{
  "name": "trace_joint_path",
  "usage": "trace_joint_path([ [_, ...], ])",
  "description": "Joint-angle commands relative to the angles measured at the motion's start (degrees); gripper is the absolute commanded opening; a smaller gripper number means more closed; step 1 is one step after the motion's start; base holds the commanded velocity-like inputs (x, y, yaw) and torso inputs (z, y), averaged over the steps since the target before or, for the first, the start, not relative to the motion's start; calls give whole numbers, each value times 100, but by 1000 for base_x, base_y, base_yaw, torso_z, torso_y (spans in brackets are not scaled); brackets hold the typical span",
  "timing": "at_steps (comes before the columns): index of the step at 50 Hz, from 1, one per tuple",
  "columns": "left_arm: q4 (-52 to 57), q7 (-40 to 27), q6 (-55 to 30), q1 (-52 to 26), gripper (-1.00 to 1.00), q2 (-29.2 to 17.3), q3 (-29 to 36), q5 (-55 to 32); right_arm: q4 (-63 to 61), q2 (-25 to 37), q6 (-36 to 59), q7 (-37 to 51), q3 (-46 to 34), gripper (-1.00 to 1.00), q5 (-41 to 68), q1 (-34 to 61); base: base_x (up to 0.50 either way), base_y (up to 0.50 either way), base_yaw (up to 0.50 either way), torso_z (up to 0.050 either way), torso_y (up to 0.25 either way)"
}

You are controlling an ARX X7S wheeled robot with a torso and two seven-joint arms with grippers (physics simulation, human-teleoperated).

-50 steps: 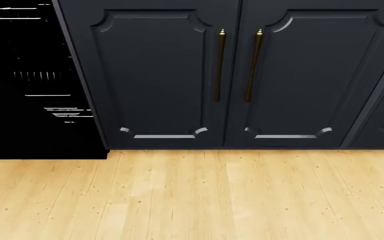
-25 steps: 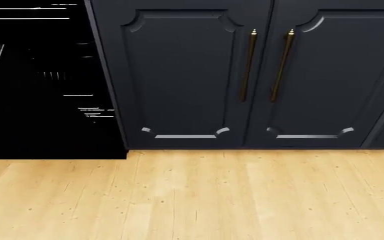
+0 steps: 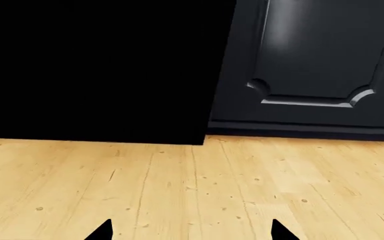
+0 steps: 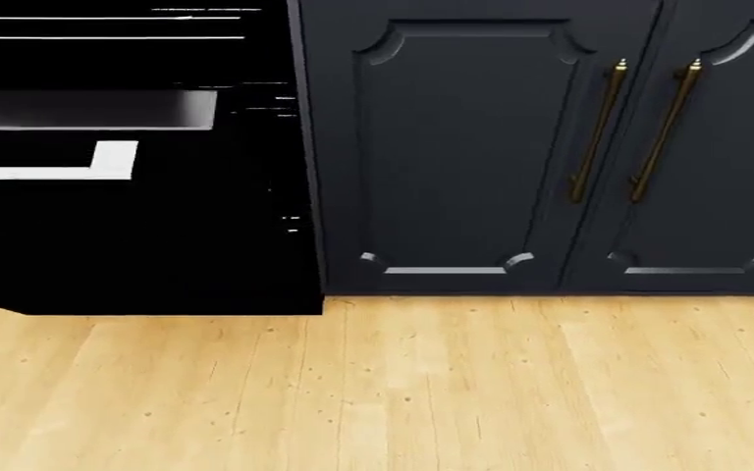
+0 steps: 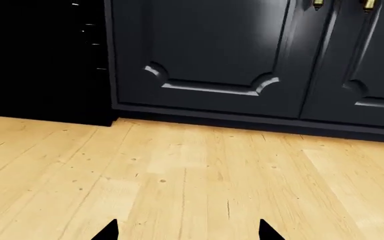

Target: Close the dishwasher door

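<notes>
The dishwasher (image 4: 129, 235) is a glossy black mass at the head view's upper left, reaching down to the floor. In it show a flat grey strip (image 4: 89, 110), a white L-shaped edge (image 4: 56, 169) and thin white lines. I cannot tell the dishwasher door apart from the rest of the black, nor how far it is open. The dishwasher also fills much of the left wrist view (image 3: 98, 70) and shows in the right wrist view (image 5: 38, 55). My left gripper (image 3: 193, 232) and right gripper (image 5: 186, 232) are open and empty, low over the floor, short of the dishwasher. Neither shows in the head view.
Dark blue-grey raised-panel cabinet doors (image 4: 456, 147) with brass bar handles (image 4: 596, 132) stand right of the dishwasher, above a dark kickboard (image 5: 245, 122). Light wooden floorboards (image 4: 391, 392) run in front of the dishwasher and the cabinets.
The head view has swung left: the cabinet doors and handles have slid right in the frame. More of the dishwasher shows, with its grey strip and white edge.
</notes>
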Motion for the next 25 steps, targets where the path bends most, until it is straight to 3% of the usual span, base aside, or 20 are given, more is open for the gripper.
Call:
trace_joint_path([
  [1,9,0,0,1,100,1,4,-3,-30,55,0,164,-198,100,-1,22,70,500,0,0,0],
  [25,24,-1,0,6,100,1,12,-8,-30,90,0,276,-337,100,-1,43,73,500,0,0,0],
])
